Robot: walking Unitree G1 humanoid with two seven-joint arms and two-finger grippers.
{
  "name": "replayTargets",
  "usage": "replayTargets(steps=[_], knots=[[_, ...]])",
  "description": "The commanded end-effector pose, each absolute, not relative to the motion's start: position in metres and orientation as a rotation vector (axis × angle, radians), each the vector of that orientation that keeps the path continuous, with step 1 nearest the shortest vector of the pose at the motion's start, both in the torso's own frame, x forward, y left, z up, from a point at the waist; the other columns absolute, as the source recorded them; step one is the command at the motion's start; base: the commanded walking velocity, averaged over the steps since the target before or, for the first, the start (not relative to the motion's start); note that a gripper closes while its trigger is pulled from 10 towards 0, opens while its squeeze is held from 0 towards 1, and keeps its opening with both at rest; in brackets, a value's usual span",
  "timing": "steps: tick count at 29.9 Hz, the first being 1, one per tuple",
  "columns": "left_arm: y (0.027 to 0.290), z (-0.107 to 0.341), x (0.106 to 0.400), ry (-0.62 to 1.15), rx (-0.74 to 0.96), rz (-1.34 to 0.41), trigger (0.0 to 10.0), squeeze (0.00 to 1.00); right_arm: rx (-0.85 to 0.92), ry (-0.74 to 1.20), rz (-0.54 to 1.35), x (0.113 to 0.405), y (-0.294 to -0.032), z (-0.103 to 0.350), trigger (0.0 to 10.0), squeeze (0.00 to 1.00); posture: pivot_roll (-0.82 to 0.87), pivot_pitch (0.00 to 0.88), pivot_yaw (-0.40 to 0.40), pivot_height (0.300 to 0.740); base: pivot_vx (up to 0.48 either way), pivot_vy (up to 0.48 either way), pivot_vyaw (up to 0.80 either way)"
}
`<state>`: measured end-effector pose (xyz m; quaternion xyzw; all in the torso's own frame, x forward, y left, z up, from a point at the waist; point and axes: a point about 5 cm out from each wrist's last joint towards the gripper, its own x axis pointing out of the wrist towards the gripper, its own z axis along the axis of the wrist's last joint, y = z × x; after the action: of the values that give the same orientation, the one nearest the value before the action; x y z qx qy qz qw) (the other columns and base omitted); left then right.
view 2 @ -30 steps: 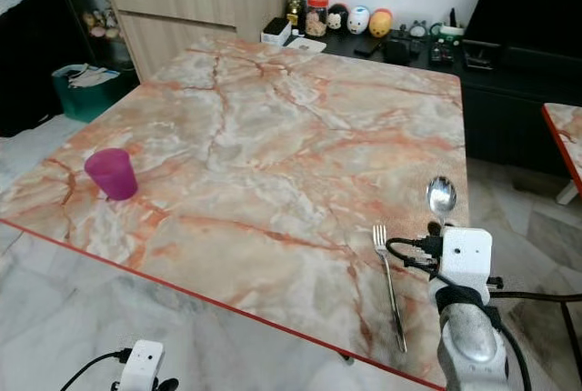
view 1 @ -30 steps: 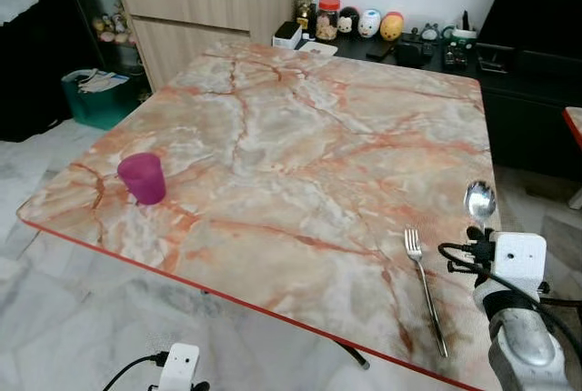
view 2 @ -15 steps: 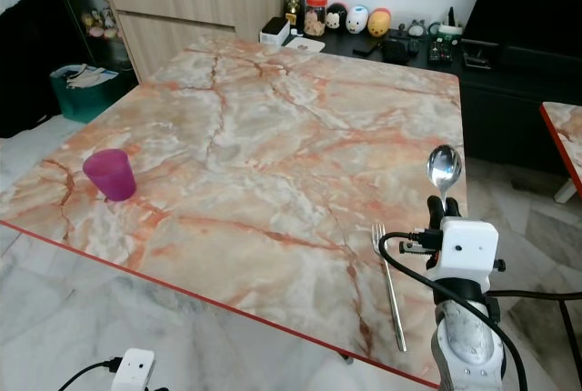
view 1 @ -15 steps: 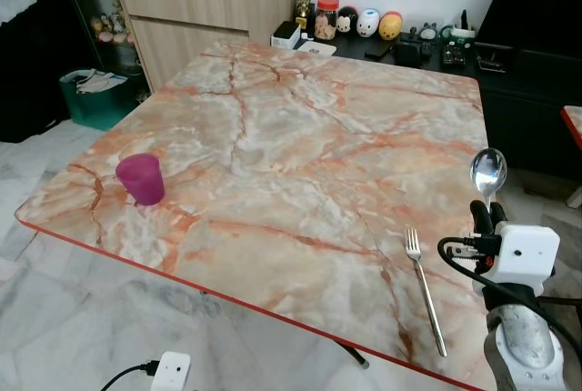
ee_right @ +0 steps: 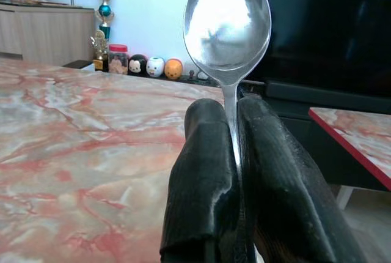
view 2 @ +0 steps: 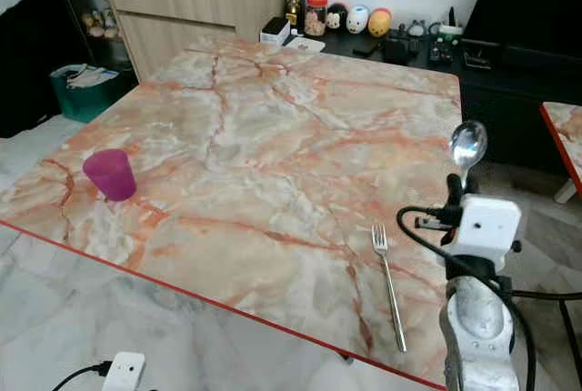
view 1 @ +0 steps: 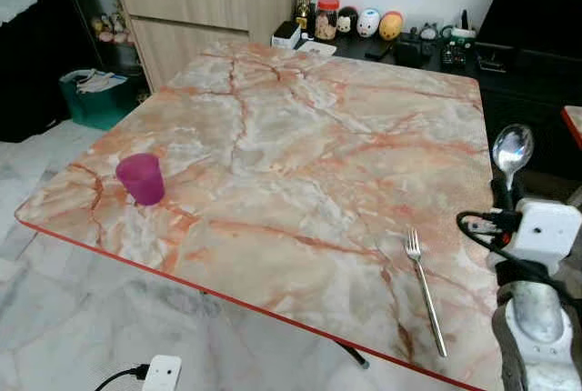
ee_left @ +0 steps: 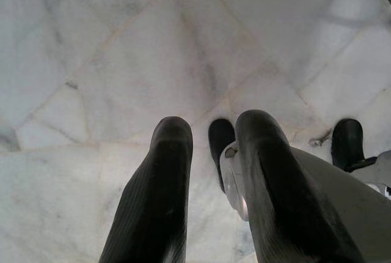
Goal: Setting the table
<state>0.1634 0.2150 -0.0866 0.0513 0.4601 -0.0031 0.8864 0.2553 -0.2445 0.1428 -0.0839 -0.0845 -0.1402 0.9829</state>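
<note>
While the left gripper (ee_left: 211, 171) hangs low over the pale floor tiles (ee_left: 122, 61), its jaws a little apart and empty, the right gripper (ee_right: 231, 147) is raised beside the table's (view 1: 300, 136) right edge. Its jaws are closed on the handle of a spoon (view 1: 511, 149), held upright with the bowl on top. On the table, a fork (view 1: 425, 289) lies near that same edge, tines pointing away from the robot. A purple cup (view 1: 141, 178) stands upright well apart, near the table's left corner.
</note>
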Motion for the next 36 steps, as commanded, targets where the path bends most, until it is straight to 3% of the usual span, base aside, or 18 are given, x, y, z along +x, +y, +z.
replayTargets(steps=[1,17,36], knots=[[0.219,-0.088,0.159,0.980,0.093,0.021,10.0,0.00,-0.161,-0.184,-0.287,0.257,-0.247,0.145,10.0,0.00,0.00,0.000,-0.029,0.740,0.000,0.000,0.00],[0.223,-0.087,0.160,0.971,0.093,0.028,10.0,0.00,-0.134,-0.184,-0.284,0.263,-0.246,0.145,10.0,0.00,0.00,0.000,-0.032,0.740,0.000,0.000,0.00],[0.213,-0.085,0.167,0.944,0.089,-0.005,10.0,0.00,-0.136,-0.186,-0.290,0.268,-0.249,0.146,10.0,0.00,0.00,0.000,-0.032,0.740,0.000,0.000,-0.66]])
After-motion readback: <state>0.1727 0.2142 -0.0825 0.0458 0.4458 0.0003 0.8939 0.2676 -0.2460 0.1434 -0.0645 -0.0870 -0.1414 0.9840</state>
